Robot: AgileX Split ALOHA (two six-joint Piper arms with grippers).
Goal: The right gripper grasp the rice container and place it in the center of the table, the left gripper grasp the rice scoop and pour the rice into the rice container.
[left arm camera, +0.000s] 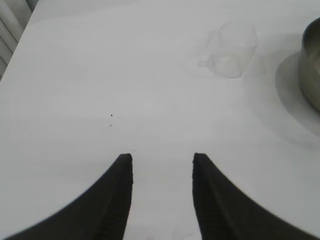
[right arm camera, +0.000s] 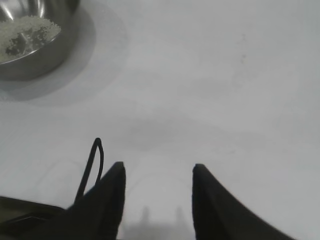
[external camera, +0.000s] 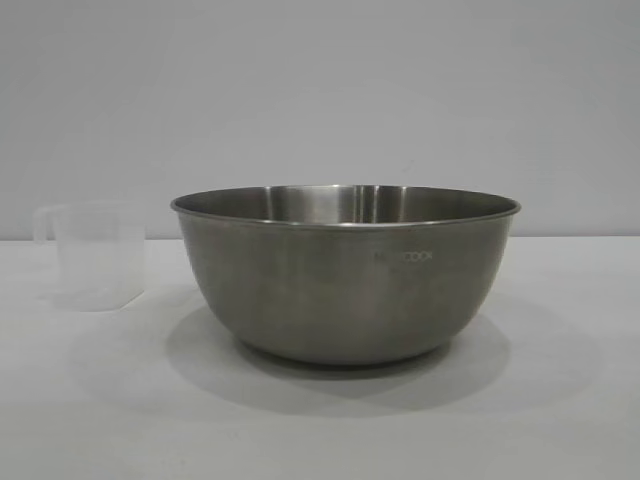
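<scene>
Both pincers (left arm camera: 162, 159) (right arm camera: 159, 169) parted, empty.

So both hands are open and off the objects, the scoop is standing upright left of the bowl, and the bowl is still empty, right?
Not quite: the rice container is not empty. The right wrist view shows rice lying in its bottom. The rest holds: the left hand and right hand are open over bare table, and the rice scoop stands upright to the bowl's left in the exterior view.
</scene>
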